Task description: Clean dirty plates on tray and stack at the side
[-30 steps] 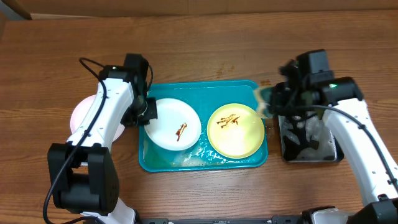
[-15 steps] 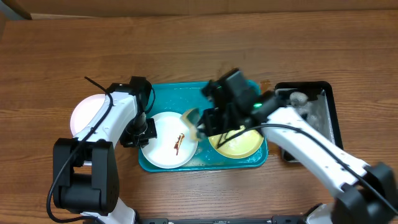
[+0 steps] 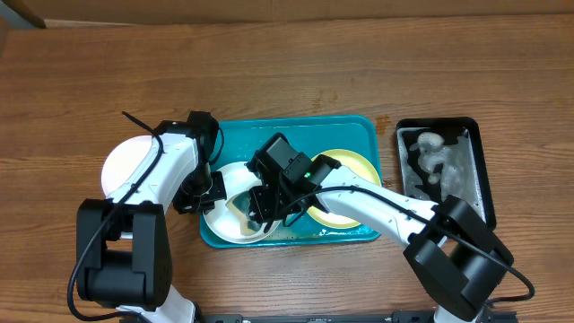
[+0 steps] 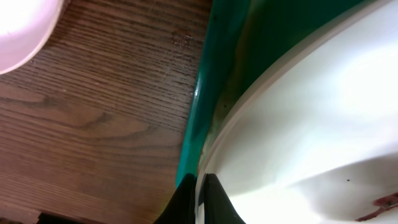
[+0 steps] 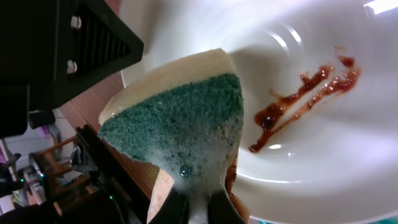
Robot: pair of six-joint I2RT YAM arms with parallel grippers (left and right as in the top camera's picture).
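Overhead: the turquoise tray (image 3: 269,133) lies mid-surface on the wooden surface (image 3: 287,72). A white plate (image 3: 231,178) sits at the tray's 9 o'clock end, its rim just inside the tray's edge there. A yellow-green plate (image 3: 354,166) sits at the 3 o'clock end, partly under the right arm. A third plate (image 3: 121,166) rests on the wood outside the tray, toward 9 o'clock. A black tray (image 3: 476,161) stands apart at 3 o'clock with pale wet lumps in it. The left pincer (image 3: 211,188) is clamped on the white plate's 9 o'clock rim. The right pincer (image 3: 256,208) reaches across the tray and is clamped on a sponge (image 3: 240,206), held over the white plate's 5 o'clock part.

Left wrist: the left pincer (image 4: 200,199) pinches the white plate (image 4: 323,124) at its edge, at 6 o'clock in the picture. The tray (image 4: 199,93) shows its rim just beside the plate. The surface (image 4: 93,112) fills the 9 o'clock side, and the third plate (image 4: 25,25) peeks in at 11 o'clock.

Right wrist: the right pincer (image 5: 193,208) grips the sponge (image 5: 180,124) from 6 o'clock, its foamy green face toward the camera. Behind the sponge, the white plate (image 5: 298,37) carries a red-brown smear (image 5: 305,93) at 3 o'clock. Whether the sponge touches the plate cannot be told.
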